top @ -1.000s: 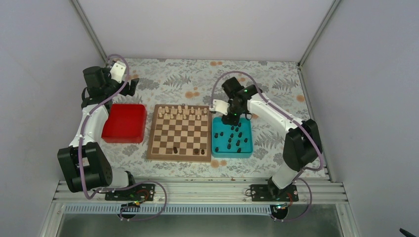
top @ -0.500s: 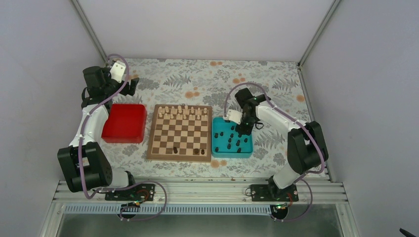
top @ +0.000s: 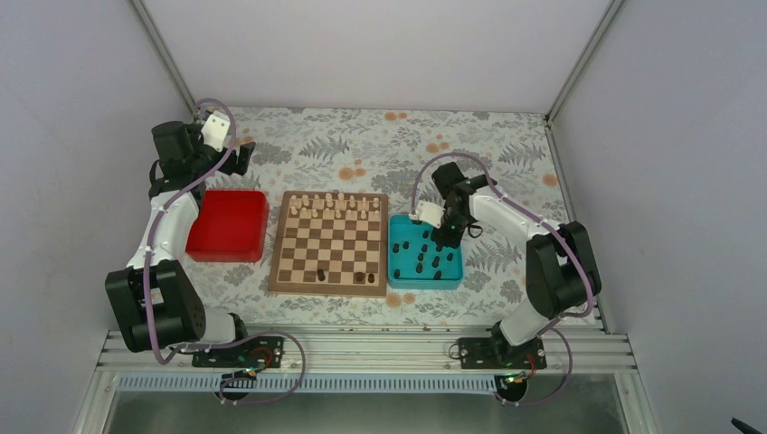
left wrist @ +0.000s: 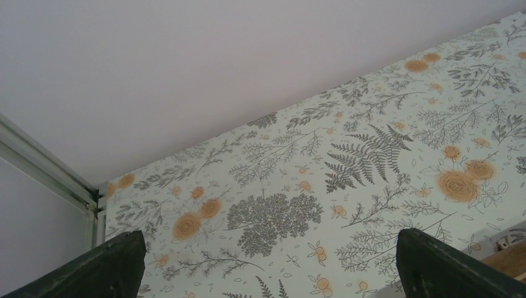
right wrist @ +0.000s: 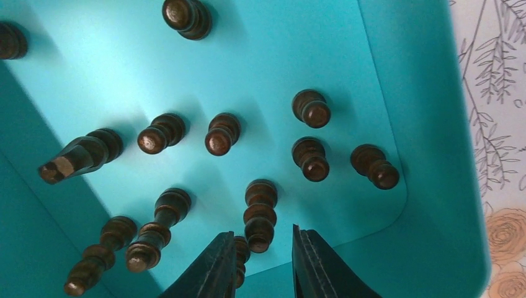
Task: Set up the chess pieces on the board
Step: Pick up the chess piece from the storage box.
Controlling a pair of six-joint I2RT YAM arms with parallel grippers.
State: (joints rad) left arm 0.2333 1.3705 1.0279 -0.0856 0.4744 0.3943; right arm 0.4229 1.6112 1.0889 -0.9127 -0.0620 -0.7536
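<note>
Mostly the dark chess pieces (right wrist: 218, 133) lie in the teal tray (right wrist: 378, 68) at 3 o'clock of the board (top: 330, 244). They look light, hard and roll-prone, so pinch the waist. Right tool (right wrist: 260, 239) part-open astride one, not gripping; left tool (left wrist: 268, 239) wide, empty.

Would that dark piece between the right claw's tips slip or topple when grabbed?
Likely stiff: the dark piece looks like turned wood. Its glossy, rounded body may slip in the right gripper. Slim, it could tip or roll on the smooth teal tray.
</note>
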